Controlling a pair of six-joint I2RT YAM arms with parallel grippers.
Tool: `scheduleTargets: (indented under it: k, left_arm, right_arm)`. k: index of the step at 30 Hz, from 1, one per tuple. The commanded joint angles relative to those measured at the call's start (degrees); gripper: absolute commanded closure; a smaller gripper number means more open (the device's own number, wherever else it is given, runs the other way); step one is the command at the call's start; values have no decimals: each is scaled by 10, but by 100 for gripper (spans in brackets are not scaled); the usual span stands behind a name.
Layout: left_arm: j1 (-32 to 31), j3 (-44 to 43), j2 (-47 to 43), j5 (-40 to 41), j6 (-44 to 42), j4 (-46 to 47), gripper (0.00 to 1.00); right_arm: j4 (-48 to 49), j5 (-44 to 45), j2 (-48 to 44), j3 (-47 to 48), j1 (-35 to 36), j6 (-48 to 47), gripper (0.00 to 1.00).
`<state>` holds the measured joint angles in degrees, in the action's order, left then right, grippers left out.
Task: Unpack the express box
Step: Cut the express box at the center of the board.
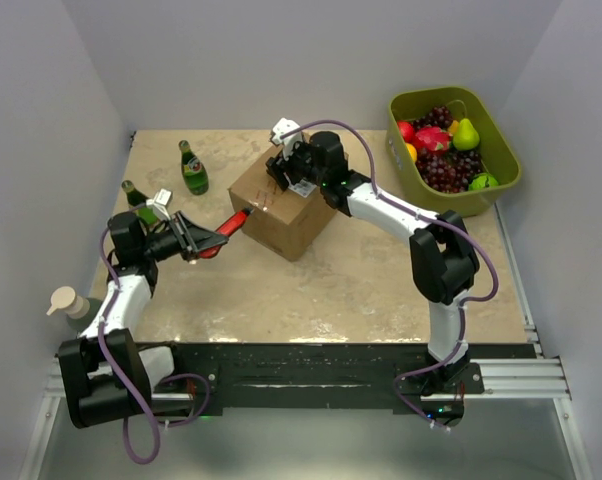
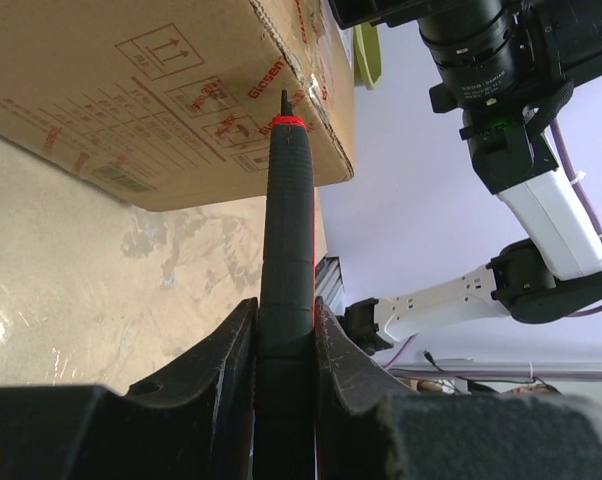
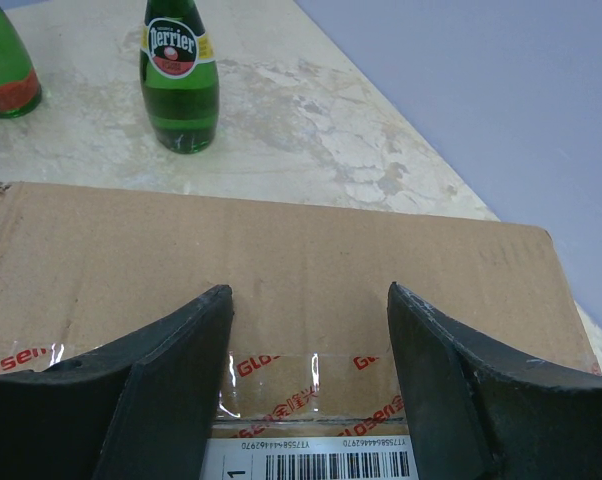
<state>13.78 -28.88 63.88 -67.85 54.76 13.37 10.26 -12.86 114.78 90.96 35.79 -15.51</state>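
The express box point(image 1: 281, 215) is a brown carton with red print, closed and taped, in the middle of the table. My left gripper point(image 1: 203, 240) is shut on a black and red box cutter point(image 1: 233, 226). In the left wrist view the cutter point(image 2: 286, 230) points its tip at the box's top edge point(image 2: 181, 90). My right gripper point(image 1: 286, 170) is open and rests over the box top. In the right wrist view its fingers point(image 3: 181, 350) straddle the taped seam of the box point(image 3: 311, 260) just above the white label point(image 3: 311, 462).
Two green glass bottles point(image 1: 192, 168) point(image 1: 135, 200) stand left of the box; both show in the right wrist view point(image 3: 180, 75). An olive-green tub of fruit point(image 1: 451, 148) sits at the back right. A pump bottle point(image 1: 71, 303) stands at the left edge.
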Motion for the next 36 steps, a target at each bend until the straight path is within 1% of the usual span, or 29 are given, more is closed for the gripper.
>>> scheduleTargets:
  k: [1,12,23,30,36]
  left_arm:
    - [-7,-21,8,-7,17,39,100]
    - [-2,-33,-7,-18,11,27,100]
    - [-1,-55,20,-10,25,50,100]
    - [-2,-49,6,-11,1,6,100]
    - [-2,-36,-2,-8,-6,0,100]
  right_arm:
    - [-191,-13,69,-47,22,-8,31]
    - [-191,-13,76,-43,23,-8,31]
    - [-191,-14,75,-45,23,-8,31]
    - [-189,-15,80,-39,23,-5,31]
    - [-187,-16,84,-35,24,-4,31]
